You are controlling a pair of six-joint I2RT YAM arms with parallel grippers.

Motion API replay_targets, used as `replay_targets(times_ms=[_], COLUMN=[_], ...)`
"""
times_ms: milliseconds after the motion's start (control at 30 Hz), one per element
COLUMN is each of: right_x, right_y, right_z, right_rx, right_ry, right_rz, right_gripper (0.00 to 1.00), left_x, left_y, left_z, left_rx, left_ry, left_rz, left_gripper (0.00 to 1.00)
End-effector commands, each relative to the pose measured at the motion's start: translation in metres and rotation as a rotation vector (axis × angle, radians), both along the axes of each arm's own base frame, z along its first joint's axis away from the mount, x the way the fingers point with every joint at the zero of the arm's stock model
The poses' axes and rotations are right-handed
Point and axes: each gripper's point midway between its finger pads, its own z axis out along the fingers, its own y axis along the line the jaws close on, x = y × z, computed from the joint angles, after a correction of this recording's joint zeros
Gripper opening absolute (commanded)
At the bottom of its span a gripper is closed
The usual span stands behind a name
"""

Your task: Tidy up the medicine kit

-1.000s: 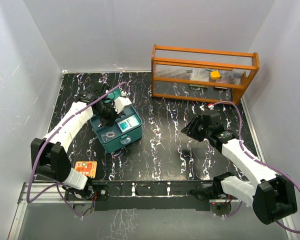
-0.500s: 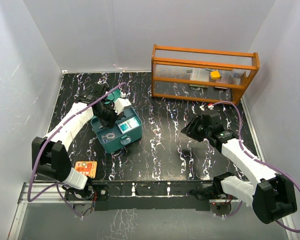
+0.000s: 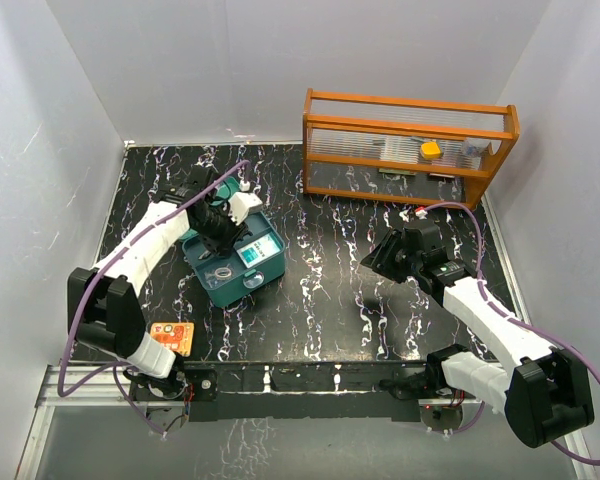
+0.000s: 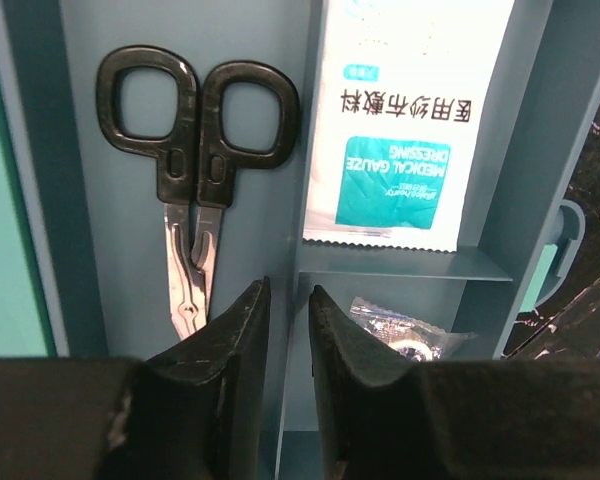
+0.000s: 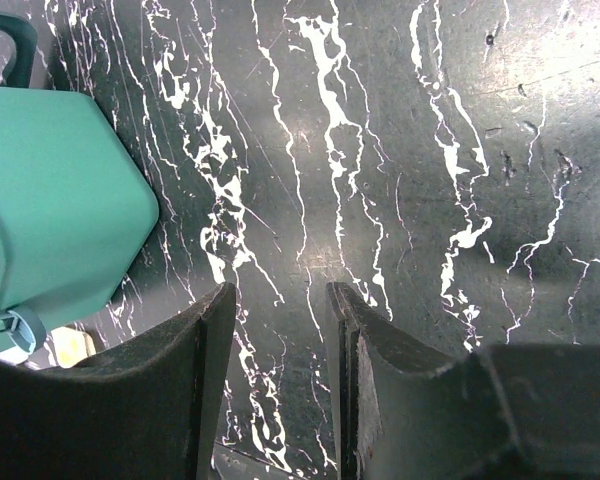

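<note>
The teal medicine kit [image 3: 238,290] lies open at the table's left. Its insert tray holds black-handled scissors [image 4: 195,150], a medical gauze packet [image 4: 395,150] and a small clear packet [image 4: 400,335]. My left gripper [image 3: 218,235] reaches down into the kit. In the left wrist view it [image 4: 288,300] is slightly open around the tray's upright divider wall [image 4: 306,150], one finger on each side. My right gripper [image 3: 372,258] hovers open and empty over bare table right of the kit. In the right wrist view [image 5: 280,300] the kit's teal corner [image 5: 50,200] shows at left.
An orange wooden slatted rack [image 3: 405,145] stands at the back right with a yellow item [image 3: 430,150] and other small things in it. An orange card [image 3: 170,338] lies near the front left edge. White walls enclose the black marbled table [image 3: 320,280].
The left gripper has hardly moved, and the kit has turned a little. The right arm has not moved.
</note>
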Motion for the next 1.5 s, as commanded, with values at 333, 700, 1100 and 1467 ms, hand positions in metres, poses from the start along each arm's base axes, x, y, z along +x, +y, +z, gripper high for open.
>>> replay_targets(times_ms=[333,700,1100,1467], right_x=[0.016,0.012,-0.031,-0.036], right_y=[0.008,0.013,0.112,0.200], right_z=[0.023,0.034,0.046,0.025], right_rx=[0.045,-0.011,0.066,0.079], right_ry=[-0.090,-0.170,-0.268,-0.263], right_rz=[0.008,0.003,0.332,0.489], right_gripper=[0.39,0.41,0.45,0.50], left_x=[0.044,0.090,0.090,0.054], left_y=[0.002,0.017,0.038,0.006], left_z=[0.105,0.103,0.041,0.037], left_rx=[-0.076,-0.268,-0.306,-0.446], left_ry=[-0.295,-0.272,-0.045,0.107], left_rz=[0.165,0.585,0.688,0.567], left_gripper=[0.55,0.74,0.98,0.94])
